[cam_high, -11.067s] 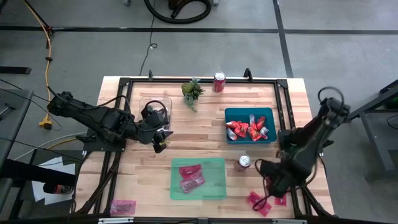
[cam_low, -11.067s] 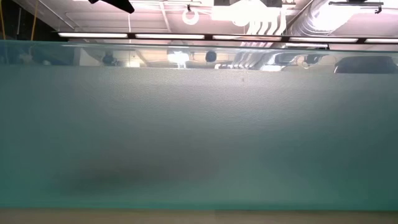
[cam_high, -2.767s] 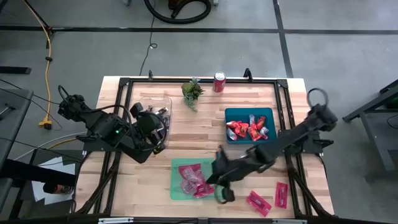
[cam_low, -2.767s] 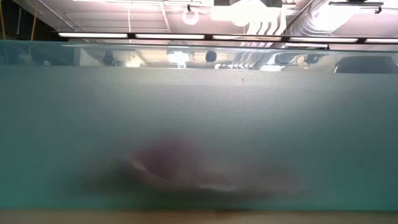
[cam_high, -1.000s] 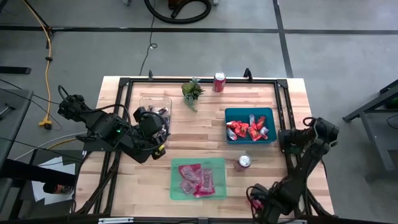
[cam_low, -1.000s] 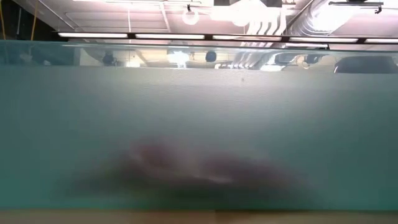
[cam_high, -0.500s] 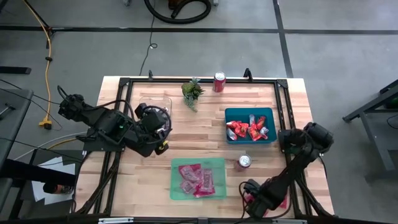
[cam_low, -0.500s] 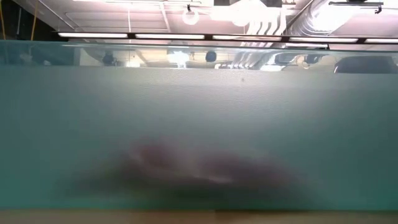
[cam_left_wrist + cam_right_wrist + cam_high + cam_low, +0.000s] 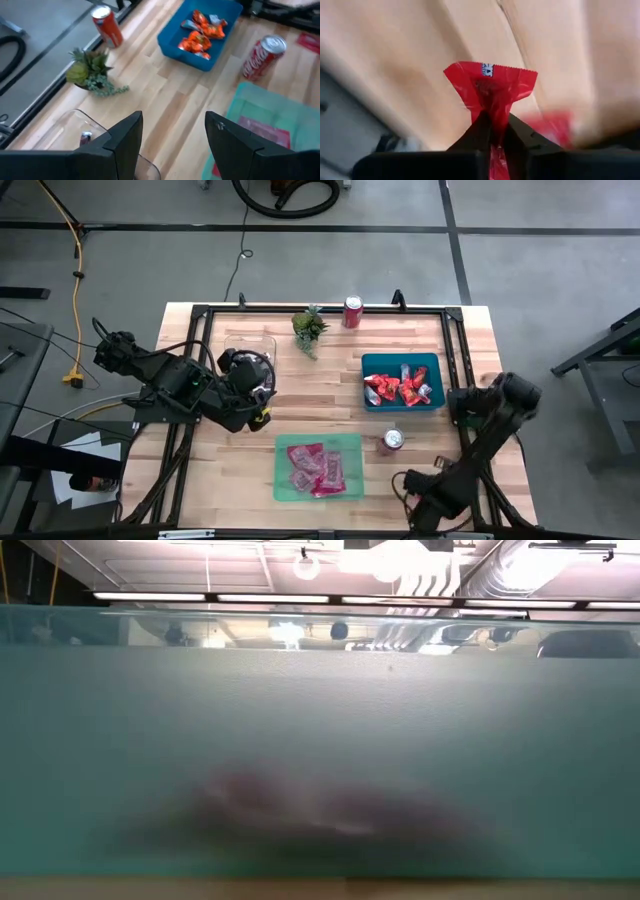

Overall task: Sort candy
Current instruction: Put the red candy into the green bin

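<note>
Pinching a red packet [image 9: 490, 90] between closed fingers, the right pincer [image 9: 418, 513] sits at the counter's [image 9: 330, 395] five o'clock corner in the high view, and the wrist view shows the wrapper crumpled in the jaws with its free end fanning out past the tips. From there the green tray [image 9: 350, 485], which already holds several pink-red packets [image 9: 312, 468], lies toward nine o'clock, between the two arms and about as near the other one as this one; I judge this is where the packet belongs. A soda can [image 9: 392, 441] stands at about eleven o'clock from the pincer, close to the tray's edge, so the carry probably has to pass on the near side of it. The blue tray [image 9: 372, 363] of red-orange packets [image 9: 384, 388] sits farther off at twelve o'clock. Over at the nine o'clock side, the left pincer [image 9: 172, 131] hangs with its fingers spread and empty above a clear bin [image 9: 238, 340].
</note>
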Robot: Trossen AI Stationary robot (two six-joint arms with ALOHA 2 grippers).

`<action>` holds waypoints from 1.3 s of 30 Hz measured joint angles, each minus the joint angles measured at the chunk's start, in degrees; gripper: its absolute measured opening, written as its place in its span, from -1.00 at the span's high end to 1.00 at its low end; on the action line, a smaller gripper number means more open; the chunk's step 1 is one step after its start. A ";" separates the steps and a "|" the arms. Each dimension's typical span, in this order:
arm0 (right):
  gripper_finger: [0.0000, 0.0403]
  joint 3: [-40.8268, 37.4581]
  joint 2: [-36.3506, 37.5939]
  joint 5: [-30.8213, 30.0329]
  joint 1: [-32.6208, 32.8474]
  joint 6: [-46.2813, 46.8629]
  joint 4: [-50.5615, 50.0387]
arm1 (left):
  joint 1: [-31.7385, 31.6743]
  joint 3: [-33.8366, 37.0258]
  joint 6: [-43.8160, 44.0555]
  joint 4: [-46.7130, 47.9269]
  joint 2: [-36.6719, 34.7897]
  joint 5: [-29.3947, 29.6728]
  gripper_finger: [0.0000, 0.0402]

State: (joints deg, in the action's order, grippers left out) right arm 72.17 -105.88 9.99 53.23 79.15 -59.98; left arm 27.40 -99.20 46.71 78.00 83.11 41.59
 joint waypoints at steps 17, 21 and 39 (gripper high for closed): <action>0.98 3.93 33.78 -48.40 -10.66 1.90 -10.87 | 3.72 0.00 -1.29 0.07 0.01 2.05 -0.01; 0.99 -4.68 31.53 -43.22 -16.50 -13.82 15.22 | 7.48 0.01 2.20 -0.02 0.02 7.13 -0.01; 0.99 5.82 -6.94 -15.56 -26.35 -43.02 48.12 | 8.25 0.04 5.74 -5.71 0.47 10.19 -0.01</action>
State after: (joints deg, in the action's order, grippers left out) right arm 78.00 -112.82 -5.56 26.87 36.13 -11.86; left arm 35.65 -99.15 52.44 72.28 83.58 51.78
